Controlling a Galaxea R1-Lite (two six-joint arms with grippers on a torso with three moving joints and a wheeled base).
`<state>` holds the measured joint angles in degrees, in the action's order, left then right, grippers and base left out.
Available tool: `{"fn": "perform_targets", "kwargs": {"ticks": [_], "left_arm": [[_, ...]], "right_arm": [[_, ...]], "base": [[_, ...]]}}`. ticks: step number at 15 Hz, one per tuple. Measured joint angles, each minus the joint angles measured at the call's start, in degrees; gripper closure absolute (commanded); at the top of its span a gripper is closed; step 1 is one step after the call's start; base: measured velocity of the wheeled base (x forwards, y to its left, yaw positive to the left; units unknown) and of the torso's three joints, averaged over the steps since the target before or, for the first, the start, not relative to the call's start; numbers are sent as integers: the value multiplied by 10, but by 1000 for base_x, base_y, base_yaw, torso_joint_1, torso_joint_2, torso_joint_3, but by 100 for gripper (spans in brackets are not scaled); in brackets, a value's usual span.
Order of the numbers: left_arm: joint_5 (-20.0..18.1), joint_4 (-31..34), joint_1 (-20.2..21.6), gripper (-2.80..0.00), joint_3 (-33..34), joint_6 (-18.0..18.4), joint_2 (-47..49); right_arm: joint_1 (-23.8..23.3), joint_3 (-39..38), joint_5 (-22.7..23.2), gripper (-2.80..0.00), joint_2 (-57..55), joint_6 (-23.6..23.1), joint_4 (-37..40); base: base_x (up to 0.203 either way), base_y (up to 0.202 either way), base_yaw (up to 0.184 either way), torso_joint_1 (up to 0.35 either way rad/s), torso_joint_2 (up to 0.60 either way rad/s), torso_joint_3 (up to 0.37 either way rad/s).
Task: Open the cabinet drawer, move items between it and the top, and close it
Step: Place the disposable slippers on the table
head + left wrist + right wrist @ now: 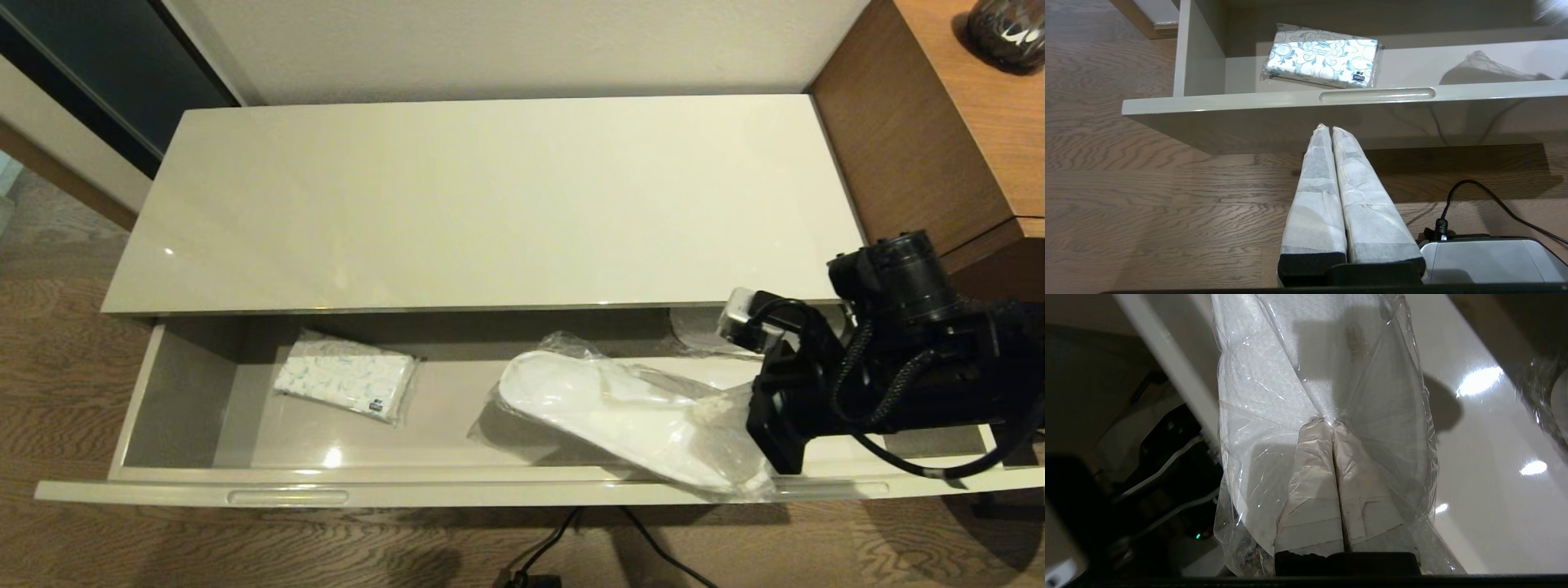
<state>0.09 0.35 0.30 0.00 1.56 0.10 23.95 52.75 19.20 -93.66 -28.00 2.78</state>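
The cabinet drawer (pixel 408 482) stands pulled far out below the glossy cream top (pixel 490 204), which is bare. My right gripper (pixel 1333 422) is shut on the clear wrap of the white slippers (pixel 620 408), at the drawer's right part. The pack (pixel 1274 375) hangs slanted above the drawer floor, and its near end overlaps the front rim. My left gripper (pixel 1329 128) is shut on nothing, low over the floor just before the drawer front (pixel 1290 98); it does not show in the head view.
A white-and-blue patterned packet (pixel 347 377) (pixel 1323 55) lies in the drawer's left half. A greyish rounded thing (pixel 702 331) sits at the drawer's back right. The brown wood-grain desk (pixel 939 122) rises at the right. A black cable (pixel 571 539) runs over the floor.
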Motion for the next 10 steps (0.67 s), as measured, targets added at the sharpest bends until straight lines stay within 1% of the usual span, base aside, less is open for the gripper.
{"fn": "perform_targets", "kwargs": {"ticks": [2,4,9,10], "left_arm": [[0,0,0,0,0,0,0],[0,0,0,0,0,0,0],[0,0,0,0,0,0,0],[0,0,0,0,0,0,0]], "right_arm": [[-1,-19,-1,0,-41,1,-82],[-1,-32,0,0,-73,2,-131],[-1,-36,-2,0,-101,4,-134],[-1,-37,-1,-111,-104,4,-134]], "base": [[0,0,0,0,0,0],[0,0,0,0,0,0],[0,0,0,0,0,0],[0,0,0,0,0,0]]}}
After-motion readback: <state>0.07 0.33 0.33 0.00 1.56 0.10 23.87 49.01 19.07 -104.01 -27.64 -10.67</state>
